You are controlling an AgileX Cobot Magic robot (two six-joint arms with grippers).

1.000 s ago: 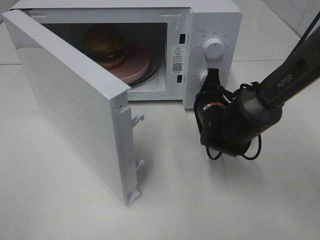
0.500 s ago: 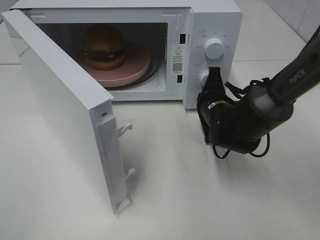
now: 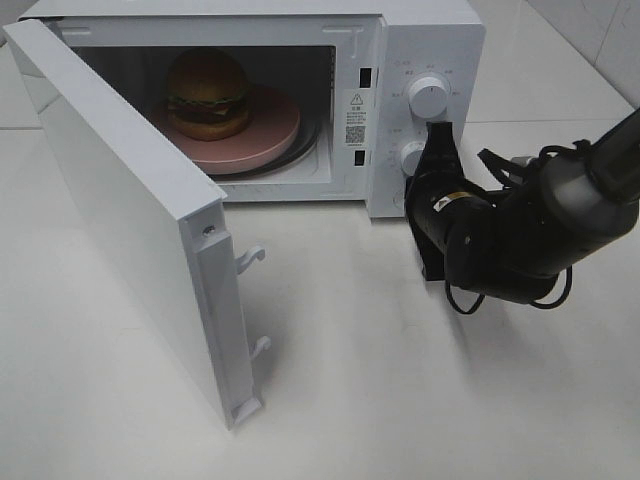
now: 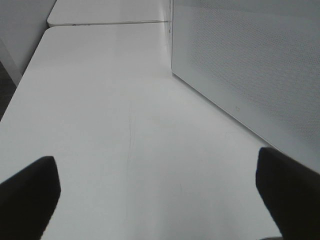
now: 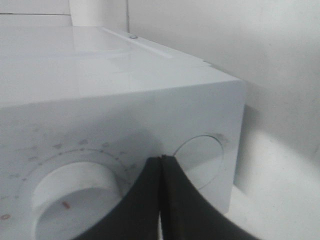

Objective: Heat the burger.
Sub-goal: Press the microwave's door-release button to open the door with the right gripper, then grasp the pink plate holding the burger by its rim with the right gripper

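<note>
1. The left end effector (image 4: 159, 200) appears only in its own wrist view. Its two dark fingers (image 4: 27, 192) stand wide apart over the bare white bench (image 4: 110, 125), holding and touching nothing. A white panel with a fine dotted pattern (image 4: 250, 65) rises from the bench beside it. Which part of the microwave this is cannot be told.
2. The microwave door (image 3: 130, 220) is swung wide open. Two latch hooks stick out from its free edge.
3. The burger (image 3: 207, 92) sits inside the microwave (image 3: 420, 40), at the left of the cavity. It rests on the left part of a round pink plate (image 3: 265, 130). The open door cuts off the plate's lower left edge.
4. On the control panel, an upper knob (image 3: 428, 97) sits above a lower knob (image 3: 412, 158). The markings around them are too small to read.
5. The right end effector (image 3: 441, 135) has its fingers (image 5: 161, 175) pressed together with nothing between them. Its tip is at the control panel between the two knobs, just right of the lower one. Whether it touches the panel or either knob cannot be told. The arm's dark wrist hides the bench below it.
</note>
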